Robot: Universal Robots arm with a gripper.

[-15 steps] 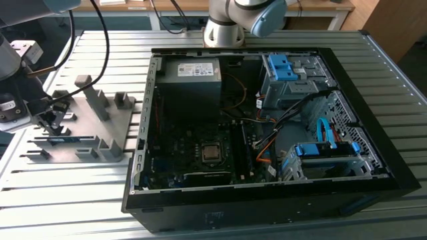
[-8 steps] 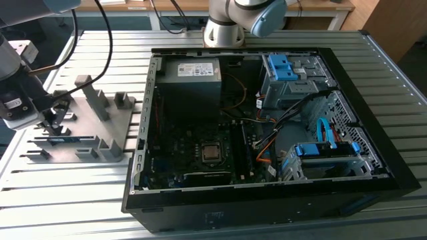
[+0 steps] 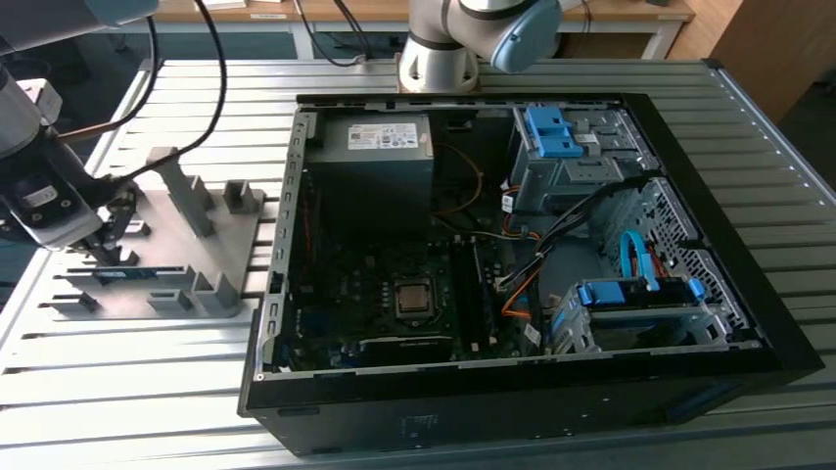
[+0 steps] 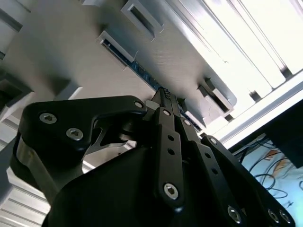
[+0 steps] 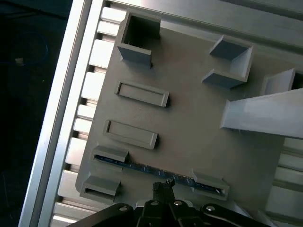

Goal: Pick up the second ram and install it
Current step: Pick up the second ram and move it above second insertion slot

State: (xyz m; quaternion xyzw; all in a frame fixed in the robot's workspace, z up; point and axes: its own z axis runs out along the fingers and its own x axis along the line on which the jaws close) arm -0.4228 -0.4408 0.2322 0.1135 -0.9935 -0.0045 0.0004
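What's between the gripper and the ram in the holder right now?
Nothing: in the first wrist view the gripper sits right at the ram, at its upper edge, mid-length.

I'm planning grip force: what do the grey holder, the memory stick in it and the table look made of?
Holder: matte grey plastic, possibly printed, from its fine surface grain. Memory stick: blue-green circuit board, seen mostly as a thin edge. Table: bare metal, probably aluminium; silvery ribbed slats with sheen.

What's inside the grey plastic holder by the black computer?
A long, thin, dark blue-green memory stick stands on edge in one slot of the holder. Its top edge and part of its face show; the slot's end pieces hide its ends, and the black gripper covers a bit.
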